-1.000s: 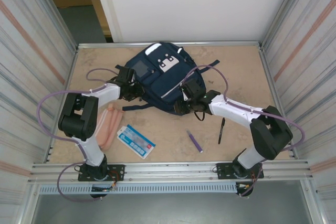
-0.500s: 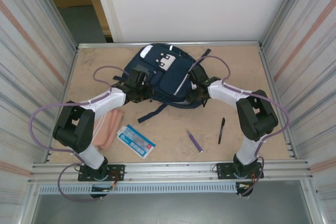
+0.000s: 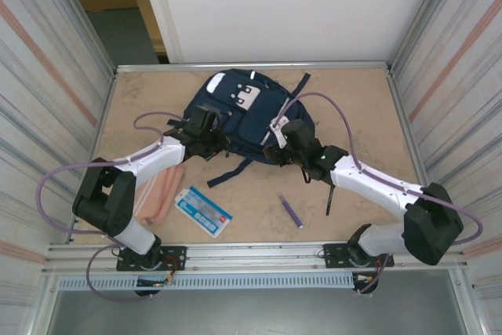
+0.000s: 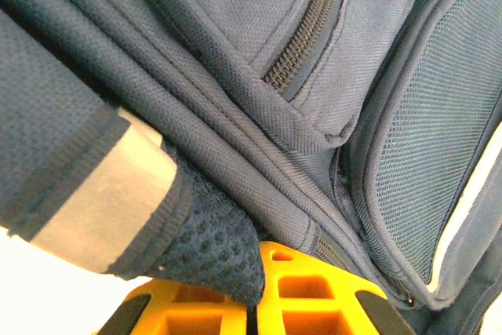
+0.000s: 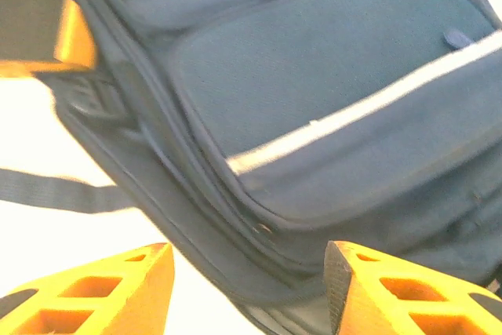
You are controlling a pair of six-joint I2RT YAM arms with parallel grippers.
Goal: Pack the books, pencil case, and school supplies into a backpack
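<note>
You have nothing packed yet, as far as shows. The backpack [image 3: 239, 123] lies flat at the far middle of the surface [image 3: 361, 107], and no compartment looks open. Your left jaws are clamped tight on a fold of its fabric at its left edge. Your right jaws stand about half open at its near right edge, holding nothing. The pencil case [image 3: 157, 190] and booklet [image 3: 203, 211] near your left arm, and the purple pen [image 3: 291, 212] and black pen [image 3: 329, 202] by your right, all wait outside.
</note>
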